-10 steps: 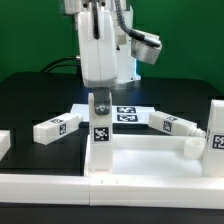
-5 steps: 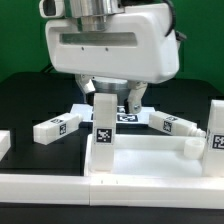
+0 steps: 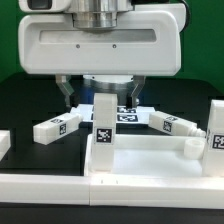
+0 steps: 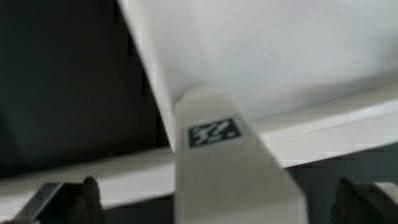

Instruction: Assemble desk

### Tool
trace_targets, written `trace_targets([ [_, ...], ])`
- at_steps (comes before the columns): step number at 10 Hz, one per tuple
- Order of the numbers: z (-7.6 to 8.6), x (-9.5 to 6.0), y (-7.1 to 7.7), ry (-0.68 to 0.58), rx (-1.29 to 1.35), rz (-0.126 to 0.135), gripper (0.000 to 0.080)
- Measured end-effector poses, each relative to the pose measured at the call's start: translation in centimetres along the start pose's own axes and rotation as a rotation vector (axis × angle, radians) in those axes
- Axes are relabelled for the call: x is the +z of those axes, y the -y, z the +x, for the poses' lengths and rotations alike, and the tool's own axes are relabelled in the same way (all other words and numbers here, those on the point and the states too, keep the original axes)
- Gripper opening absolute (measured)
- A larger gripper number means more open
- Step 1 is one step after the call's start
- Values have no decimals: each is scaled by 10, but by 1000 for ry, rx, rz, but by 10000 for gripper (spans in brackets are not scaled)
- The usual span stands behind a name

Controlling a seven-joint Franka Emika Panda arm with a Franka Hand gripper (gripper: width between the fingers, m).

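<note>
The desk's large white panel (image 3: pixel 150 165) lies flat at the front of the black table. One tagged square leg (image 3: pixel 101 130) stands upright on it. My gripper (image 3: pixel 99 100) hangs over the top of that leg, open, with a finger on either side and a gap to each. In the wrist view the same leg (image 4: pixel 222 150) rises between the dark fingertips (image 4: pixel 71 200) of the gripper (image 4: pixel 217 205), with the panel (image 4: pixel 267 60) beneath it. Two loose legs lie behind the panel, one on the exterior view's left (image 3: pixel 57 127) and one on its right (image 3: pixel 170 124).
The marker board (image 3: pixel 126 114) lies flat behind the upright leg. A white tagged block (image 3: pixel 214 128) stands at the exterior view's right edge, with a short white piece (image 3: pixel 187 144) beside it. Another white part (image 3: pixel 4 145) shows at the left edge.
The jaws have opened over the upright leg, which stays standing. The hand has turned broadside to the exterior camera and now fills more of that view.
</note>
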State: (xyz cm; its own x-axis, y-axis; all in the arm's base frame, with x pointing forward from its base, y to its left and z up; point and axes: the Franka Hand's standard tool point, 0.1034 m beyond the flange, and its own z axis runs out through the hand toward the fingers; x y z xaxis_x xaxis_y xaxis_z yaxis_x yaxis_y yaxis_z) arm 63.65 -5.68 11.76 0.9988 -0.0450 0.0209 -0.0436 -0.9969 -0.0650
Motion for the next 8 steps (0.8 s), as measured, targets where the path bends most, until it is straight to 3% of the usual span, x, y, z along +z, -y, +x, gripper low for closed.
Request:
trace_targets([
  [1, 0, 1, 1, 1, 30, 2, 649],
  [4, 0, 1, 1, 1, 117, 4, 283],
  [6, 0, 1, 1, 2, 203, 4, 284],
  [8, -1, 0, 8, 13, 465, -18, 284],
])
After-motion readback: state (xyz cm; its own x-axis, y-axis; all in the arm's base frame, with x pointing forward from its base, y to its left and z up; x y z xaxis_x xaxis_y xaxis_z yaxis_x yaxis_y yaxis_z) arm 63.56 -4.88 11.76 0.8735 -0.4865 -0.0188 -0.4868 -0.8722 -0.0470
